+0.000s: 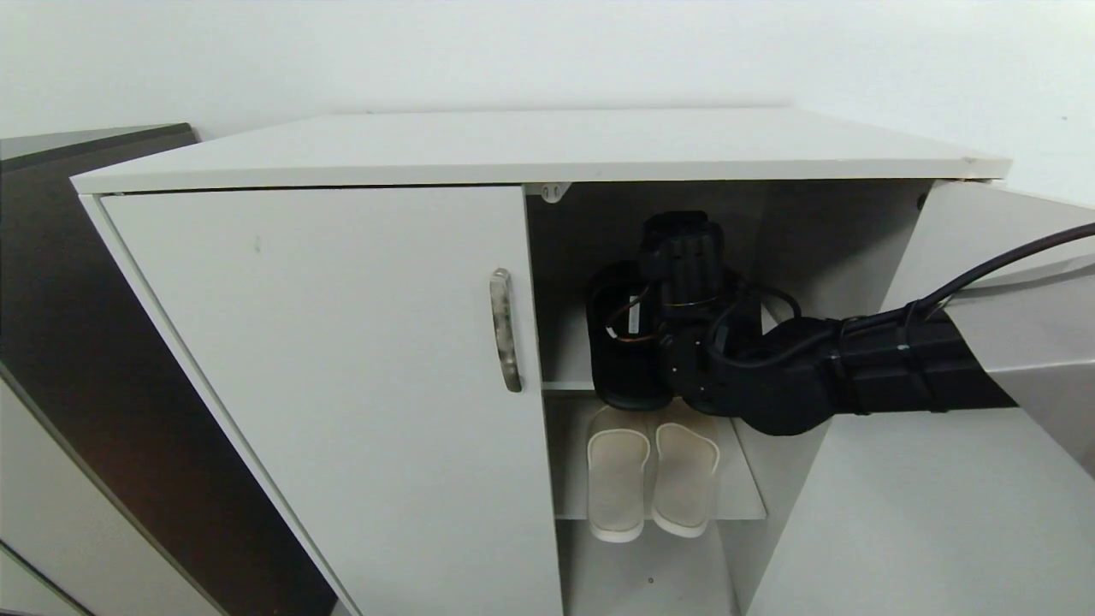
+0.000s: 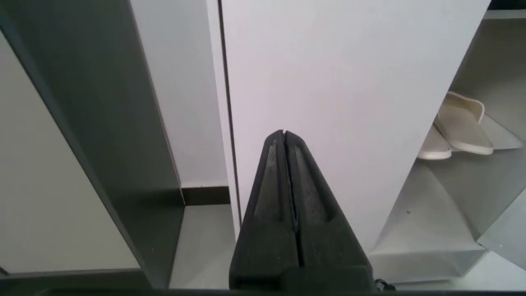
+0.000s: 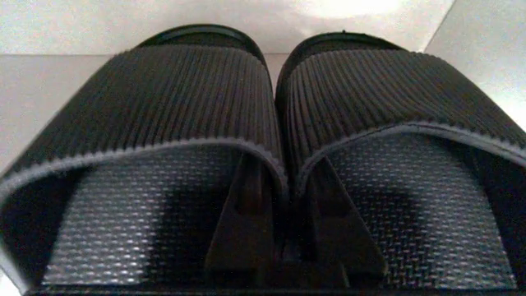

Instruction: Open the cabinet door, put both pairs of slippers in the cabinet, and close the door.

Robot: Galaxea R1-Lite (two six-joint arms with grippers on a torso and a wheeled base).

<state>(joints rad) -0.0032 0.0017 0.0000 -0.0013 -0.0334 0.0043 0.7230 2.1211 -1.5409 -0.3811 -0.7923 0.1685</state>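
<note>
Inside the white cabinet [image 1: 547, 145], the right pincer [image 3: 283, 201], clamped on the black slippers [image 3: 189, 107], half hides them; left pincer [image 2: 283, 141] closed, empty.

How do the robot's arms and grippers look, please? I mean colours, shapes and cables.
The right arm is black, made of thick rounded segments, with thin black cables looping at the wrist and one thick black cable leading away. The left gripper has two dark, flat fingers that taper to a rounded tip. The right gripper's fingers are dark and tapered too.
</note>
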